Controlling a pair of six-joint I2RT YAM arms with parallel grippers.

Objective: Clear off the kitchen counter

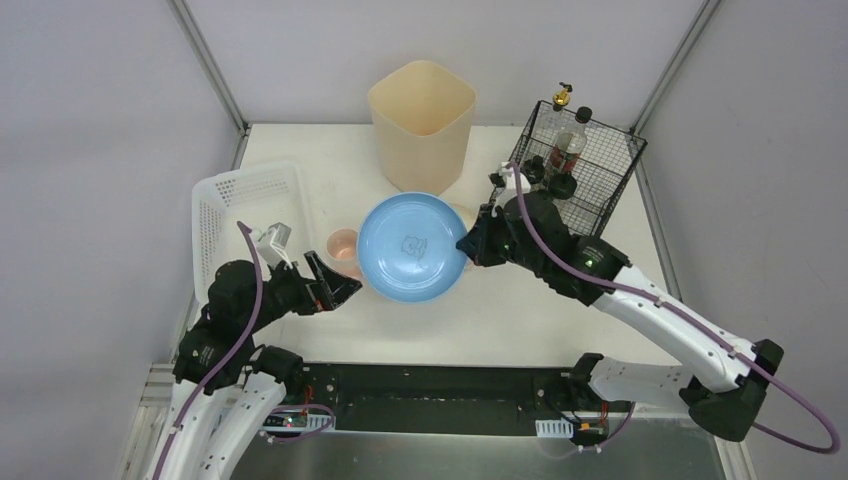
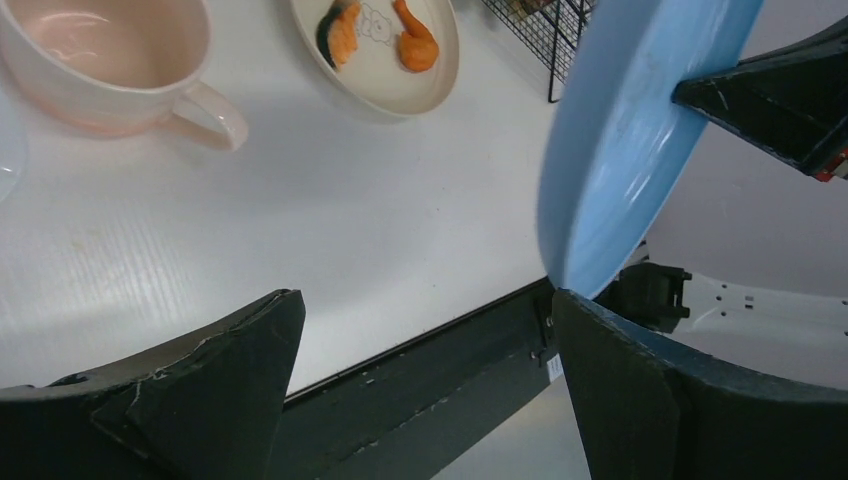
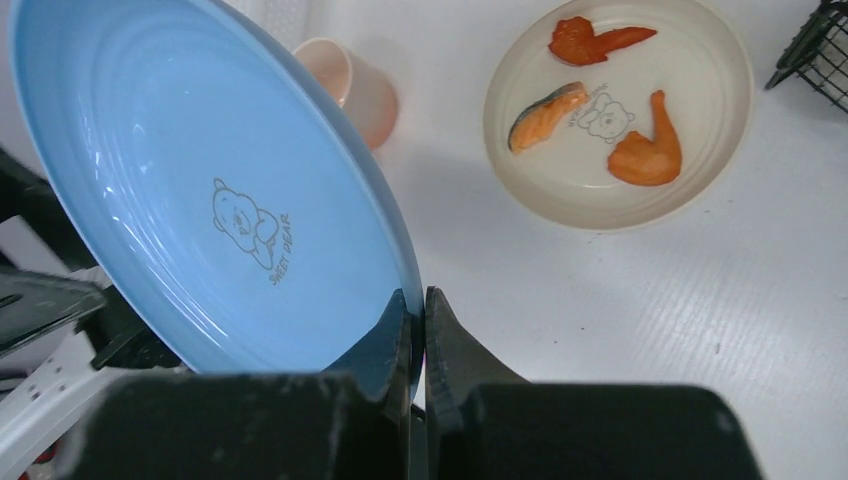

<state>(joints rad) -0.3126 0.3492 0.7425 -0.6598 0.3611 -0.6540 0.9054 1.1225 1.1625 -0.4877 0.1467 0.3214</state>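
Observation:
My right gripper (image 1: 470, 247) is shut on the rim of a blue plate (image 1: 412, 247) and holds it above the kitchen counter (image 1: 480, 320); the pinch shows in the right wrist view (image 3: 418, 305), on the blue plate (image 3: 200, 190). My left gripper (image 1: 340, 285) is open and empty, just left of the plate; in its wrist view (image 2: 430, 330) the plate's edge (image 2: 620, 150) hangs over the right fingertip. A pink cup (image 1: 343, 246) stands beside the plate. A cream plate with orange food pieces (image 3: 615, 110) lies on the counter, mostly hidden under the blue plate from above.
A white perforated basket (image 1: 240, 215) stands at the left. A tall cream bin (image 1: 421, 122) stands at the back. A black wire rack (image 1: 585, 165) with bottles is at the back right. The counter's metal front edge (image 1: 450, 368) runs by the arm bases.

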